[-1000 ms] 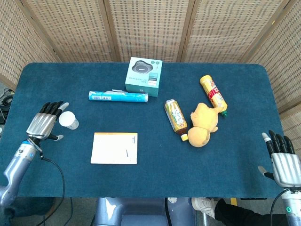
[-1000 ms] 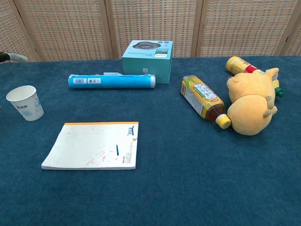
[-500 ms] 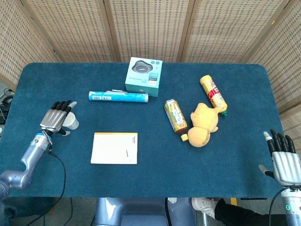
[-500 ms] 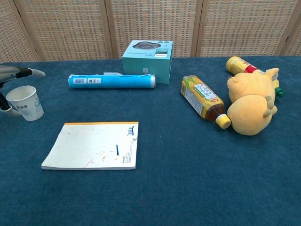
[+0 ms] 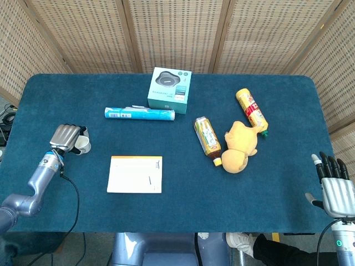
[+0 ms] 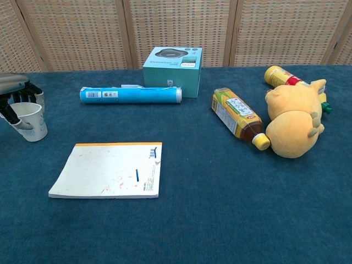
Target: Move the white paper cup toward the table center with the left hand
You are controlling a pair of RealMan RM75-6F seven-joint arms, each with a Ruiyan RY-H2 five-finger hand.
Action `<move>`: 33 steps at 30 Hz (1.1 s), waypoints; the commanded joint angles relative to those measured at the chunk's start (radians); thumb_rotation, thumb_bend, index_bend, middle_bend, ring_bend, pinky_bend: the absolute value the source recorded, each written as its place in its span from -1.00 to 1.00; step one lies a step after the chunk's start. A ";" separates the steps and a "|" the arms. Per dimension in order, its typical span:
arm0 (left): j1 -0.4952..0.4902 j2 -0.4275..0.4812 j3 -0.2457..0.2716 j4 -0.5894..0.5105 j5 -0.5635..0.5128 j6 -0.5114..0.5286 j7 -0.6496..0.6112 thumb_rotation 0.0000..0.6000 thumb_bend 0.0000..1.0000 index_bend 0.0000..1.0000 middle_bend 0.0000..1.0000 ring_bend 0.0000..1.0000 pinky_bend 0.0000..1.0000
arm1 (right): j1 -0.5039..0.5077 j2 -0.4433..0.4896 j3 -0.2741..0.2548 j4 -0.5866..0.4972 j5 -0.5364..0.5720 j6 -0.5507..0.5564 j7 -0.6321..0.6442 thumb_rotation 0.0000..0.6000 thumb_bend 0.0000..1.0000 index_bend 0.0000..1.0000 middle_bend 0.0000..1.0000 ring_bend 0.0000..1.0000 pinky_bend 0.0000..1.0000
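Left hand closes round the cup at the desk's far-left edge.

The left hand [image 5: 66, 137] has its fingers curled round the cup [image 6: 30, 122], apparently gripping the upright rim to carry it right toward the notepad [image 5: 135, 174]. The right hand [image 5: 335, 188] rests open at the near right, holding nothing.

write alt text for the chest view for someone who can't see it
The robot's left hand grips a white paper cup at the left edge of a blue-covered table. A white notepad lies nearby.
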 commanded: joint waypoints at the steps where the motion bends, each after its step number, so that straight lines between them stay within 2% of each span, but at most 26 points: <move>1: 0.004 0.017 0.000 -0.022 0.005 0.015 -0.009 1.00 -0.60 -0.03 -0.01 -0.17 -0.29 | 0.000 0.001 0.000 -0.001 0.001 -0.001 0.001 1.00 -1.00 -1.00 -1.00 -1.00 -1.00; 9: -0.011 0.088 -0.033 -0.201 0.035 0.082 -0.041 1.00 -0.61 -0.04 -0.02 -0.17 -0.29 | 0.003 0.005 -0.001 -0.008 -0.001 -0.002 0.005 1.00 -1.00 -1.00 -1.00 -1.00 -1.00; 15: -0.078 0.082 -0.075 -0.314 -0.022 0.042 0.063 1.00 -0.61 -0.05 -0.02 -0.18 -0.30 | 0.007 0.007 -0.001 -0.003 0.003 -0.013 0.010 1.00 -1.00 -1.00 -1.00 -1.00 -1.00; 22: -0.175 0.002 -0.118 -0.338 -0.171 0.000 0.250 1.00 -0.61 -0.06 -0.03 -0.18 -0.30 | 0.016 0.013 0.009 0.009 0.029 -0.037 0.034 1.00 -1.00 -1.00 -1.00 -1.00 -1.00; 28: -0.248 -0.071 -0.107 -0.331 -0.297 -0.014 0.403 1.00 -0.61 -0.07 -0.04 -0.19 -0.31 | 0.024 0.018 0.018 0.017 0.053 -0.056 0.053 1.00 -1.00 -1.00 -1.00 -1.00 -1.00; 33: -0.276 -0.125 -0.091 -0.301 -0.338 -0.019 0.441 1.00 -0.62 -0.07 -0.04 -0.19 -0.31 | 0.027 0.020 0.022 0.025 0.069 -0.067 0.064 1.00 -1.00 -1.00 -1.00 -1.00 -1.00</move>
